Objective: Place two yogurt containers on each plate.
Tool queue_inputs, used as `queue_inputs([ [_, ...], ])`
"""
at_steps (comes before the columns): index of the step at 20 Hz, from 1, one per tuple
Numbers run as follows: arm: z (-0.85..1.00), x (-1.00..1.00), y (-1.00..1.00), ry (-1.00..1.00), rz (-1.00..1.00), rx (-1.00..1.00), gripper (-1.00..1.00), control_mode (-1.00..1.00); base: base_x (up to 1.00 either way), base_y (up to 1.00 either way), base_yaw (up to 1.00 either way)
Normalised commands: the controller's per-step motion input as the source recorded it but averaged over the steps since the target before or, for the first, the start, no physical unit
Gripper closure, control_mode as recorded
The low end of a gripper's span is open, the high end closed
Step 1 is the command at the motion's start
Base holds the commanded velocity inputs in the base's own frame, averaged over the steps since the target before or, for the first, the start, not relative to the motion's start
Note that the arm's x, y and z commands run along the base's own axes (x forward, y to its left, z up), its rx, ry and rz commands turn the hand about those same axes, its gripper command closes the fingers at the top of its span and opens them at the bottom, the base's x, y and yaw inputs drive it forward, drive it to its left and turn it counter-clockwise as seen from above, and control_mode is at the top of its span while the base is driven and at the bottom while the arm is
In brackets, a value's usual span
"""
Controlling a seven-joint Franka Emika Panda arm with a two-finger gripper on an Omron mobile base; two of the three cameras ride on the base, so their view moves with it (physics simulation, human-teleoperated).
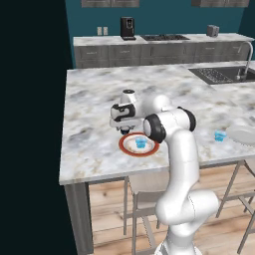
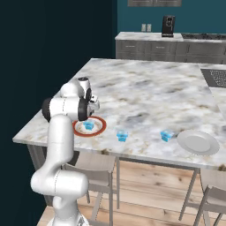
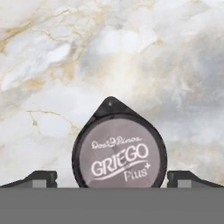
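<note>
One blue yogurt cup [image 1: 141, 143] sits on the orange-rimmed plate [image 1: 125, 148] near the marble surface's [image 1: 94, 124] front edge, two more blue cups [image 2: 122, 136] [image 2: 166, 135] standing on the bare surface between that plate and the plain white plate [image 2: 198, 142]. Beside the rimmed plate, the claw [image 3: 112, 179] hangs wide open, fingertips [image 3: 41, 178] flanking the black cup [image 3: 119, 148], apart from it.

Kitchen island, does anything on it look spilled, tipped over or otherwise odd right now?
Nothing stands out. One blue cup sits upright on the orange-rimmed plate, two more upright on the counter, and the black cup lies between the open gripper's fingertips.
</note>
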Motion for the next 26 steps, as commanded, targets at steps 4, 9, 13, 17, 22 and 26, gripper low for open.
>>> queue_inputs([
  [4,-0.15,0.17,0.03,0.0,0.0,0.0,-1.0,-1.0,0.0,0.0,0.0],
  [9,-0.1,0.2,0.0,0.0,0.0,0.0,-1.0,-1.0,0.0,0.0,0.0],
  [13,-0.06,0.06,0.01,0.0,0.0,0.0,-1.0,-1.0,0.0,0.0,0.0],
  [17,-0.04,0.0,0.01,0.0,0.0,0.0,-1.0,-1.0,0.0,0.0,0.0],
  [22,-0.05,-0.06,0.01,0.0,0.0,0.0,-1.0,-1.0,0.0,0.0,0.0],
  [26,-0.08,-0.12,0.0,0.0,0.0,0.0,-1.0,-1.0,0.0,0.0,0.0],
])
